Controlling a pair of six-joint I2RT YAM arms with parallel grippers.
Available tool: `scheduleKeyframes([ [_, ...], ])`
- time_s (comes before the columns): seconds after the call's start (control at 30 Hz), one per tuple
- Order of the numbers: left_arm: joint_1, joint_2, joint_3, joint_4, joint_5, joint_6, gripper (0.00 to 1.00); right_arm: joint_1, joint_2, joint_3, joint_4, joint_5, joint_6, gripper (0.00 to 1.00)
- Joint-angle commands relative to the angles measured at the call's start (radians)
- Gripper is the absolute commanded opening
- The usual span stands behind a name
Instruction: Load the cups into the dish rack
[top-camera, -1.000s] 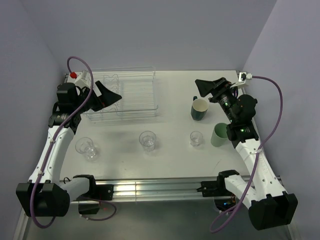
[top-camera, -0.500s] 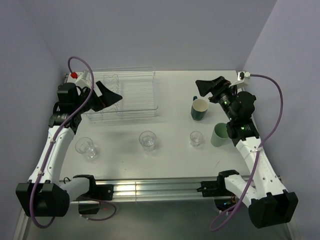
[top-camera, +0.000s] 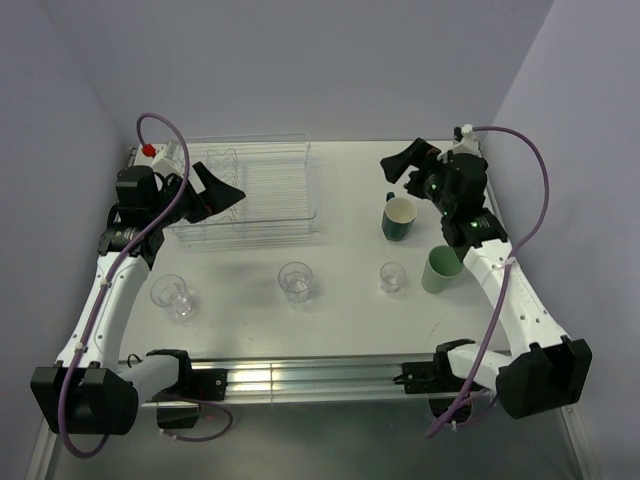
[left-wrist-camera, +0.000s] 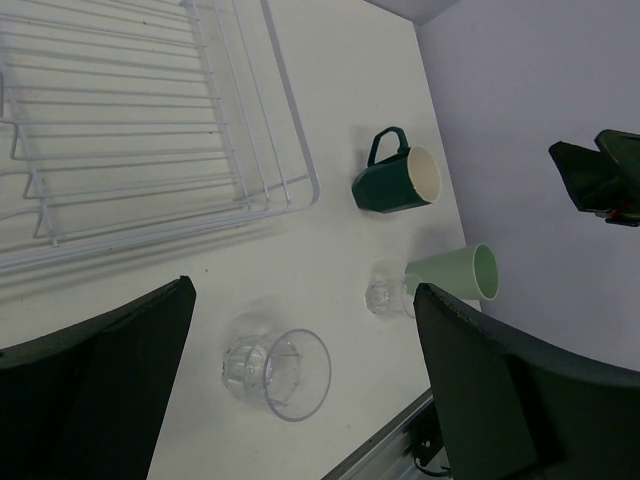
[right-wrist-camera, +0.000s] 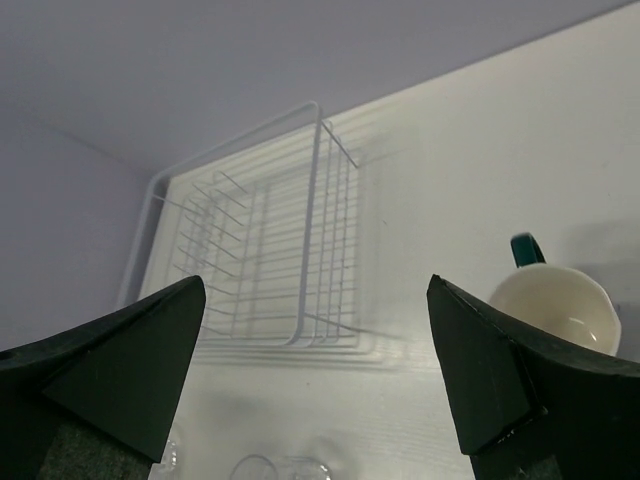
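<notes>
Three tumblers (top-camera: 173, 297) (top-camera: 295, 281) (top-camera: 393, 277), one green mug (top-camera: 399, 218), one mint cup (top-camera: 439, 269), one rack (top-camera: 272, 190); left gripper (top-camera: 225, 189), right gripper (top-camera: 398, 168) wide

Pretty plain room tbh. A white worktop (top-camera: 340, 310) sits boxed in by 3 bare, matte, pale lilac-grey walls: the back wall (top-camera: 330, 60), the left wall (top-camera: 45, 130) and the right wall (top-camera: 590, 130). The light is soft and even, just faint shadows on the white surface. A silver metal rail (top-camera: 300, 377) runs along the near edge, with a strip of grey floor (top-camera: 330, 450) below it. On the wrist of the left arm there's a small white piece (top-camera: 160, 155) with a red cable plug.
</notes>
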Motion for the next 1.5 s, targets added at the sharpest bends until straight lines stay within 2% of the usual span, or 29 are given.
scheduleKeyframes([
  [0.0, -0.004, -0.027, 0.021, 0.015, -0.016, 0.020, 0.99, 0.039, 0.037, 0.078, -0.098, 0.096, -0.055, 1.00],
  [0.23, -0.007, -0.019, 0.021, 0.013, -0.016, 0.021, 0.99, 0.053, 0.071, 0.103, -0.146, 0.177, -0.064, 1.00],
  [0.43, -0.007, -0.017, 0.018, 0.015, -0.014, 0.018, 0.99, 0.053, 0.090, 0.109, -0.165, 0.188, -0.083, 0.98],
  [0.53, -0.007, -0.017, 0.018, 0.013, -0.020, 0.018, 0.99, 0.056, 0.126, 0.131, -0.175, 0.182, -0.098, 0.93],
  [0.67, -0.008, -0.013, 0.018, 0.015, -0.022, 0.017, 0.99, 0.084, 0.220, 0.187, -0.233, 0.220, -0.114, 0.79],
  [0.9, -0.010, -0.013, 0.023, -0.001, -0.049, 0.021, 0.99, 0.125, 0.318, 0.250, -0.314, 0.352, -0.132, 0.71],
  [1.03, -0.016, -0.002, 0.026, -0.011, -0.068, 0.021, 0.99, 0.127, 0.352, 0.232, -0.351, 0.381, -0.132, 0.64],
  [1.17, -0.016, 0.010, 0.024, -0.007, -0.056, 0.015, 0.99, 0.127, 0.360, 0.206, -0.359, 0.401, -0.137, 0.60],
  [1.47, -0.016, 0.013, 0.024, -0.010, -0.060, 0.012, 0.99, 0.128, 0.404, 0.195, -0.360, 0.381, -0.129, 0.60],
])
